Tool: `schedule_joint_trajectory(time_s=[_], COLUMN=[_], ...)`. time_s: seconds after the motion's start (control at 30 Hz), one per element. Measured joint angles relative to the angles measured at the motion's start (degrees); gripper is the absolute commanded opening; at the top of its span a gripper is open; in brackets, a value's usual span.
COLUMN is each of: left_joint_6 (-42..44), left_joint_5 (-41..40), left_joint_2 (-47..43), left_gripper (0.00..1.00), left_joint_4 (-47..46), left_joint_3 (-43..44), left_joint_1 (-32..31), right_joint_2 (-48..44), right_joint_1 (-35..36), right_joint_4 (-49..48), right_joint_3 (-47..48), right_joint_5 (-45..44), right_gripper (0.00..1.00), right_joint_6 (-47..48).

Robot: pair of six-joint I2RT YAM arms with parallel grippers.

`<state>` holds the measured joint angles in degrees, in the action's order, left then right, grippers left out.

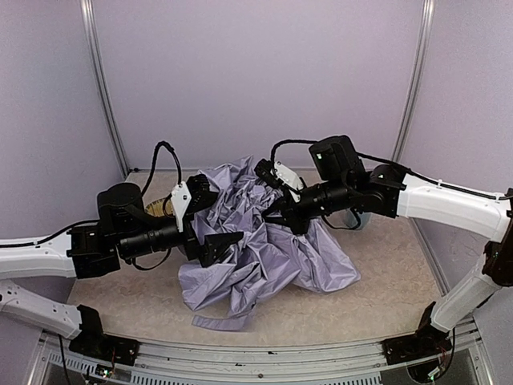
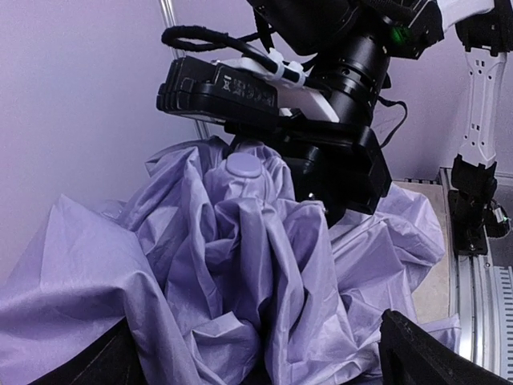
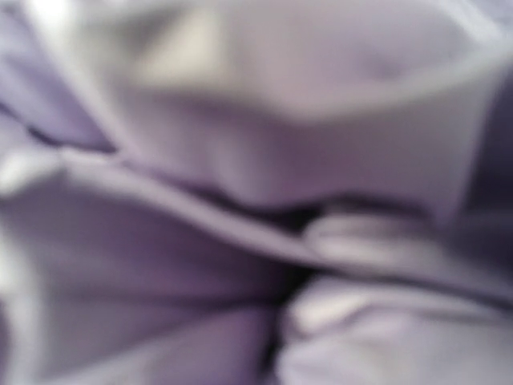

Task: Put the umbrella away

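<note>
The umbrella (image 1: 264,249) lies in a crumpled heap of pale lavender fabric in the middle of the table. In the left wrist view its fabric (image 2: 200,265) fills the lower half of the frame and the round lavender knob (image 2: 243,166) sticks up from the folds. My left gripper (image 1: 210,218) is open, its black fingers (image 2: 425,353) spread wide on either side of a bunch of fabric. My right gripper (image 1: 276,212) is pushed into the top of the heap, beside the knob in the left wrist view (image 2: 321,172). The right wrist view shows only blurred fabric (image 3: 256,192), and its fingers are hidden.
A tan woven object (image 1: 156,208) sits behind the left arm at the back left. A small grey-blue object (image 1: 358,218) sits behind the right arm. Lavender walls with metal posts (image 1: 104,96) enclose the table. A metal rail (image 1: 264,361) runs along the front edge.
</note>
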<state>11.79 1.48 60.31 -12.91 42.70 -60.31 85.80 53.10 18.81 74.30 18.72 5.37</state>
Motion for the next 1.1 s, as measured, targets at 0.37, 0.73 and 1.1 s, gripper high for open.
schedule_joint_trajectory(time_s=[0.37, 0.73, 1.1], left_joint_6=[-0.33, -9.01, -18.91], left_joint_5=[-2.01, 6.01, 11.61], left_joint_2=[10.51, 13.86, 14.56], left_gripper=[0.44, 0.02, 0.00], left_joint_4=[-4.22, -12.94, -26.56], left_joint_3=[1.60, -6.32, -14.27], left_joint_1=[-0.02, 6.25, 13.00], right_joint_2=[3.63, 0.46, -19.50], right_joint_1=[2.75, 3.17, 1.77], right_joint_4=[13.20, 12.41, 4.59], right_joint_3=[5.66, 3.56, -10.56], right_joint_5=[-2.71, -3.82, -4.66], right_gripper=[0.19, 1.00, 1.00], right_joint_6=[0.76, 2.34, 3.98])
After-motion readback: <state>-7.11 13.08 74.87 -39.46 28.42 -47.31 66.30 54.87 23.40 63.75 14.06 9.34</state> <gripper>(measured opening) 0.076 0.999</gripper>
